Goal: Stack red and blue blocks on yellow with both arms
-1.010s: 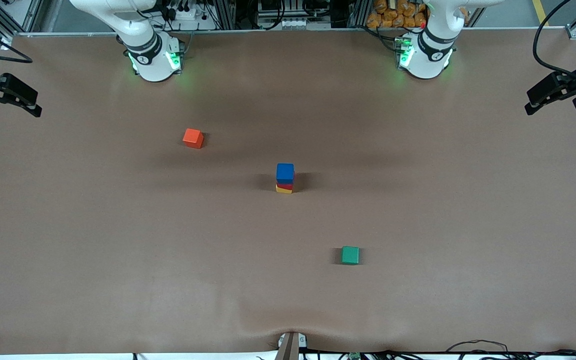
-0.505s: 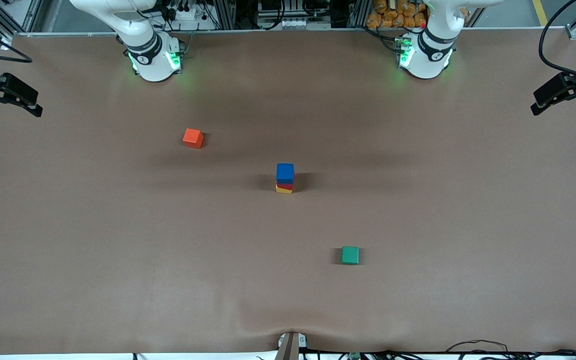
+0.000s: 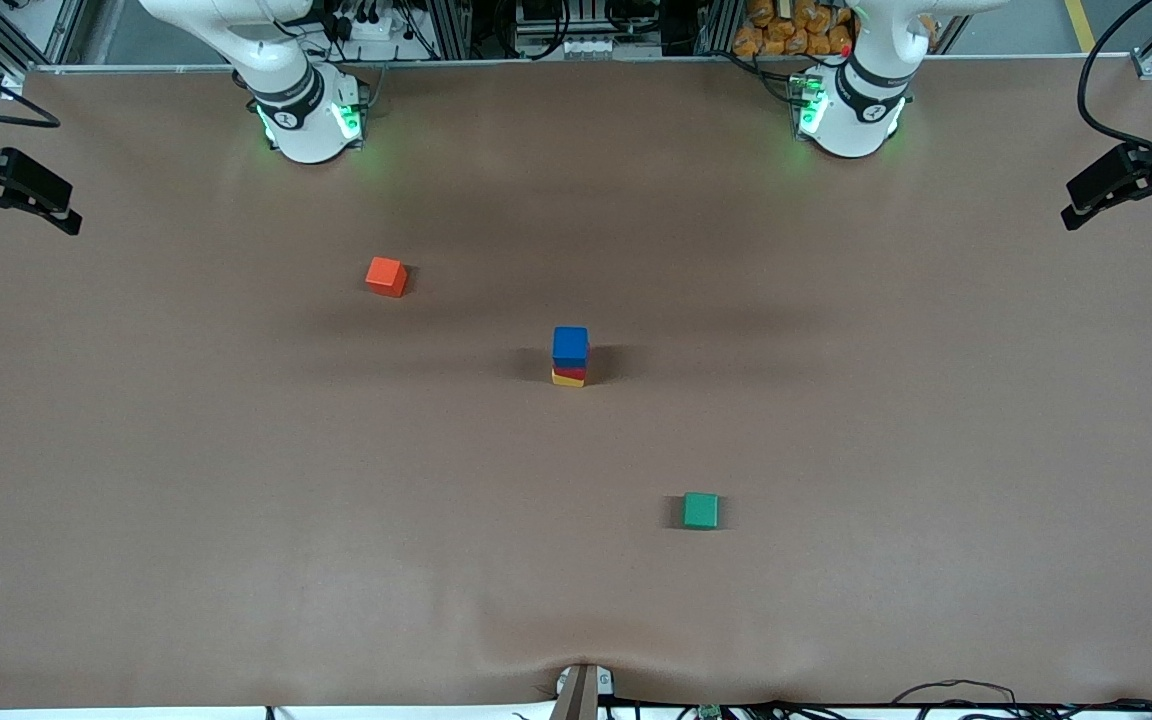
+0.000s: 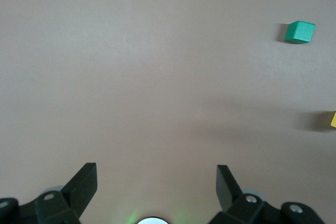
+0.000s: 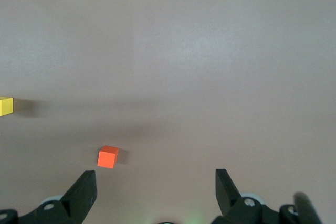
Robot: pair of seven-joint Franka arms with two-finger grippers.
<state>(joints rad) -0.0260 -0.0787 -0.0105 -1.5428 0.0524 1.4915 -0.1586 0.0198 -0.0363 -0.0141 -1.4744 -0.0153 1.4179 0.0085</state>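
At the middle of the brown table [image 3: 236,500] stands a three-cube stack: the yellow cube [image 3: 566,380] on the table, the red cube [image 3: 570,372] on it (only thin slivers of these two show from the front camera), and the blue cube [image 3: 570,344] on top. The stack looks upright and nothing touches it.

An orange-red cube [image 3: 386,276] lies alone on the table, farther from the front camera than the stack and toward the right arm's end. A green cube [image 3: 701,510] lies alone nearer to the front camera than the stack, somewhat toward the left arm's end. Both are well apart from the stack.

The left tool [image 3: 1126,180] hangs in the air over the table edge at the left arm's end, its jaws spread wide and holding nothing; its wrist view shows the two black fingers [image 4: 84,184] far apart over bare table, with the green cube and a sliver of the yellow cube farther off. The right tool [image 3: 11,190] hangs over the table edge at the right arm's end, likewise wide and empty; its wrist view shows the orange-red cube just off one finger [image 5: 84,192] (not between the pair). Both arms wait well clear of the cubes.
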